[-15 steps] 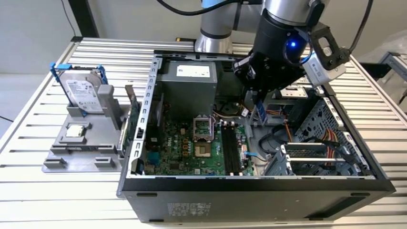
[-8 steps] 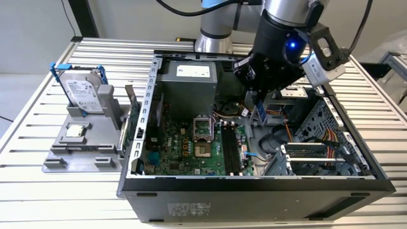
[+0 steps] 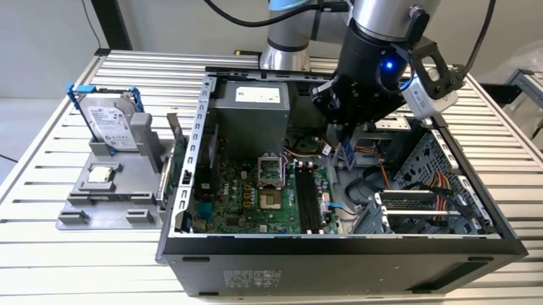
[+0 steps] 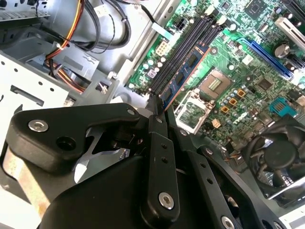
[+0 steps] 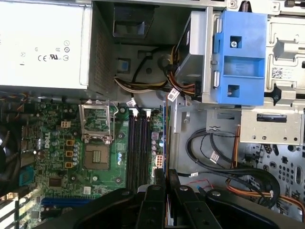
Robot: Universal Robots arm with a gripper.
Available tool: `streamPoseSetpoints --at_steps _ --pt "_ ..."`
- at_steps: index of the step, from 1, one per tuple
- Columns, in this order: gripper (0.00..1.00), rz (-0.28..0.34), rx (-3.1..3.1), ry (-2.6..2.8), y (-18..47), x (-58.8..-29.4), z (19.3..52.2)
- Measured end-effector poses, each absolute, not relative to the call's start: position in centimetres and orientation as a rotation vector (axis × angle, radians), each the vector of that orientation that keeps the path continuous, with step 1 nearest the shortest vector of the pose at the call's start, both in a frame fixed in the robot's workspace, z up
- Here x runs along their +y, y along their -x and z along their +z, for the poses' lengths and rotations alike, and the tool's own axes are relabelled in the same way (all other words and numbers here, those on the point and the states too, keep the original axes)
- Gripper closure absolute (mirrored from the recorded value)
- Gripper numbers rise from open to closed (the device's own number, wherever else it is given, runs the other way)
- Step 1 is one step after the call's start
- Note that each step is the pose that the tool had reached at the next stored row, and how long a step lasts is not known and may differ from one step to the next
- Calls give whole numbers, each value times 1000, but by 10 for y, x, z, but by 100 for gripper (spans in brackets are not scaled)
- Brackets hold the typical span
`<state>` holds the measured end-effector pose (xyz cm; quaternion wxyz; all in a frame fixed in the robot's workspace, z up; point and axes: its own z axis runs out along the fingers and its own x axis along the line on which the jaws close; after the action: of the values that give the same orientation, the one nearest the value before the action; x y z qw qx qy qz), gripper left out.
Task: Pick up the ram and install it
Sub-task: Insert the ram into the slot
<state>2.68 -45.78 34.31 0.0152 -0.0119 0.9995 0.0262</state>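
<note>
The ram [image 3: 347, 156] is a thin blue-green stick hanging on edge inside the open computer case [image 3: 339, 262], and my gripper [image 3: 344, 141] is shut on its upper end. It hovers above the motherboard [image 3: 241, 203], a little to the exterior view's right of the black memory slots [image 3: 307, 198] and not touching them. In the second wrist view the ram [image 4: 187, 72] sticks out from the gripper [image 4: 158, 104] beside the slots [image 4: 183, 45]. The first wrist view shows the ram [image 5: 165, 136] edge-on ahead of the gripper [image 5: 166, 174], just beside the slots [image 5: 138, 143].
A silver hard drive in a blue frame [image 3: 110, 122] stands on a grey holder outside the case. Inside are the power supply [image 3: 250, 109], CPU socket [image 3: 271, 201], drive cage [image 3: 441, 190], cable bundles [image 5: 224, 162] and a fan [image 4: 281, 152].
</note>
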Motion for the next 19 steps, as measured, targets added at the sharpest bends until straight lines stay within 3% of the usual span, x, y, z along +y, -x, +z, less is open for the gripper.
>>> streamPoseSetpoints --at_steps 19 --pt "100 82 3110 37 -27 -458 334"
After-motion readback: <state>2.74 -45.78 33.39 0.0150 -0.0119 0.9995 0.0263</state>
